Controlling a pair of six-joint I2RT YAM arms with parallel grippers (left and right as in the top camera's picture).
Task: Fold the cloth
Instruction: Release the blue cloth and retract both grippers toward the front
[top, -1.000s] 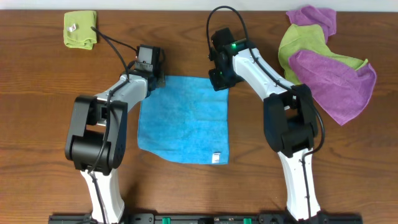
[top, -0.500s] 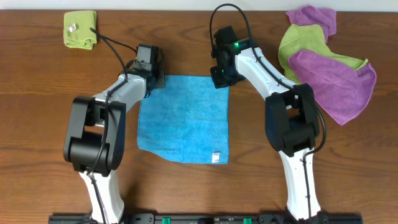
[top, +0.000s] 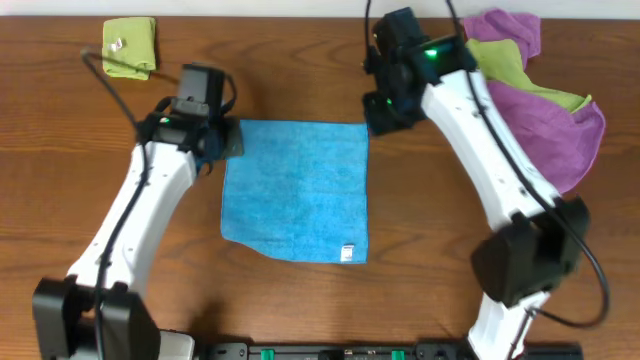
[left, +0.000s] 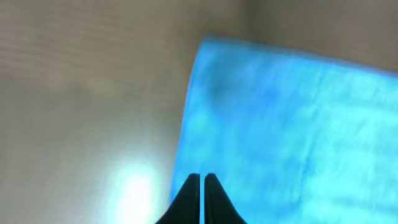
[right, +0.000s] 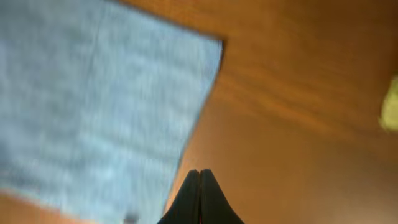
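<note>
The sky-blue cloth (top: 295, 190) lies flat and spread on the wooden table, its white tag (top: 349, 251) at the near right edge. My left gripper (top: 222, 140) hovers by the cloth's far left corner. In the left wrist view its fingers (left: 202, 177) are shut and empty above the cloth's (left: 280, 124) left edge. My right gripper (top: 380, 115) hovers just off the far right corner. In the right wrist view its fingers (right: 200, 172) are shut and empty beside the cloth's (right: 93, 93) right edge.
A folded lime-green cloth (top: 130, 47) lies at the far left corner. A pile of purple cloths (top: 545, 140) and a lime-green cloth (top: 490, 70) lies at the far right, close behind my right arm.
Both arms have risen and swung outward from the cloth's far corners, the left to the left, the right to the right. The cloth has not moved.
</note>
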